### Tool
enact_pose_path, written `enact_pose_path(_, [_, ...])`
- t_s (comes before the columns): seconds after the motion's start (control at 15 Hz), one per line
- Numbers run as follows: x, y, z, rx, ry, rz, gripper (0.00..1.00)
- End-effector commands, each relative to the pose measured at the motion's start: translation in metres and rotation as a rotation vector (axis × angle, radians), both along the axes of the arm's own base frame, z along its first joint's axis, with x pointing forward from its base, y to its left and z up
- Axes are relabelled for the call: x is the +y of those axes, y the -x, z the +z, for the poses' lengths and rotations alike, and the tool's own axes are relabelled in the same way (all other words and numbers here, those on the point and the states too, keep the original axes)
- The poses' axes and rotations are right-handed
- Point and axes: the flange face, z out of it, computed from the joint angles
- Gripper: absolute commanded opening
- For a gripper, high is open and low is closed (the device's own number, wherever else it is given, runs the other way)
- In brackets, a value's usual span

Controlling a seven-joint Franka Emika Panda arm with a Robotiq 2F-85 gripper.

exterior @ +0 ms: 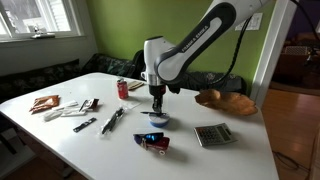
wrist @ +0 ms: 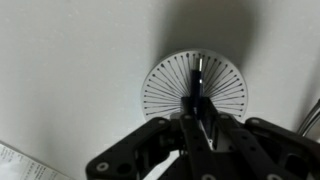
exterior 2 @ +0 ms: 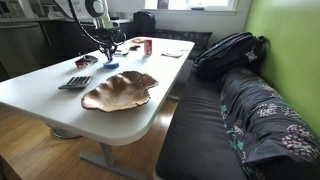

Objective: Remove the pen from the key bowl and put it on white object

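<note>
So, closest in from the wrist view, the tool [wrist: 200, 118] has its 2 fingers pinched in narrow around the pen [wrist: 198, 88], a slim dark stick that pokes out right over the white object [wrist: 165, 85]. That's a round disc with fine lines fanning out from the middle, lying flat on the table [wrist: 70, 60]. Can't tell if the pen tip is actually touching the disc or sitting just above it. In an exterior view the key bowl [exterior 2: 120, 91] is the nearest thing, a wide, wavy-edged wooden bowl near the table edge, and the pen is well apart from it. Just left of the bowl is the grey calculator [exterior 2: 75, 82], then further back the tool hangs straight down over the white object [exterior 2: 110, 65], and past that there's a red can [exterior 2: 147, 46] near the far side. Off on the bench sits a black backpack [exterior 2: 230, 52]. In the exterior view from across the table, a small dark red and blue bundle lies up front, the white object [exterior: 157, 119] is just behind it under the tool, and some flat packets [exterior: 45, 103] are off to the side.
</note>
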Motion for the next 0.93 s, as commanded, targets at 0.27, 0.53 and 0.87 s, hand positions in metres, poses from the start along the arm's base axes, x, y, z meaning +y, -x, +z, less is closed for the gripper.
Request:
enact_pose_path(0.27, [0.005, -0.01, 0.02, 0.035, 0.064, -0.024, 0.03])
enact_pose_path(0.53, [0.01, -0.009, 0.013, 0.047, 0.073, -0.026, 0.03])
enact_pose_path(0.87, [0.01, -0.002, 0.01, 0.041, 0.088, -0.051, 0.03])
